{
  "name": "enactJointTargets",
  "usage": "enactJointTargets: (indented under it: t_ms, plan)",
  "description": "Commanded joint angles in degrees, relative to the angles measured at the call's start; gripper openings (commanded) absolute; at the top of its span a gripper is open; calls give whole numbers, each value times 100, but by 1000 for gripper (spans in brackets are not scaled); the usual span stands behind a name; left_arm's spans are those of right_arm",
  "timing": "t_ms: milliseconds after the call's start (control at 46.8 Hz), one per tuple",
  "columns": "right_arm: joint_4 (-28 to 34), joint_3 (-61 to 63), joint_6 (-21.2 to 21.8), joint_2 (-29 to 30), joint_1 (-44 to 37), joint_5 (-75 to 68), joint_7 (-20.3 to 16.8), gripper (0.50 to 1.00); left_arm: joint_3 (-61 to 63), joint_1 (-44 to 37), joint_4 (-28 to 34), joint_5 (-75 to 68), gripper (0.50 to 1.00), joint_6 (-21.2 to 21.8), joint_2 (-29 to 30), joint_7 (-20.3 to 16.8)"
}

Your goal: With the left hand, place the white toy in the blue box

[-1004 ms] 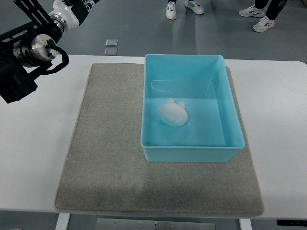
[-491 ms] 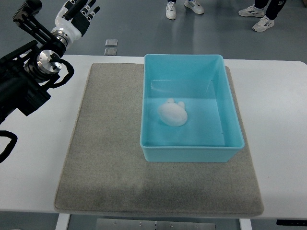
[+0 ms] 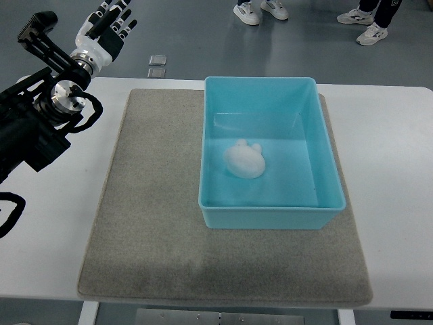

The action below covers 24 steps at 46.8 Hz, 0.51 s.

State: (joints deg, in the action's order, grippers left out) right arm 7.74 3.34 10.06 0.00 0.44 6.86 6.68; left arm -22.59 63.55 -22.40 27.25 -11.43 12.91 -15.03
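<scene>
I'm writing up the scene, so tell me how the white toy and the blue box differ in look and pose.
The white toy is small, rounded and lumpy; the blue box is large, rectangular and straight-walled. The toy is matte white, while the box is glossy light blue. The toy lies inside on the box floor, left of centre; the box stands open-topped on the grey mat. Both sit apart from the left robot hand, which holds nothing.

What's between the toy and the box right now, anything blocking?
Nothing visible. The toy already lies on the floor of the box. The left hand is off past the table's far left corner, fingers spread, holding nothing.
</scene>
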Motion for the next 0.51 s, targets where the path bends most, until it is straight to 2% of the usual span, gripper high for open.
enactJointTargets:
  t_ms: [0, 491]
  plan:
    - [0, 0, -4, 0, 0, 0, 0, 936, 0, -9, -1, 0, 994, 0, 1, 0]
    - [114, 9, 93, 0, 9, 35, 0, 936, 0, -9, -1, 0, 994, 9, -26, -9]
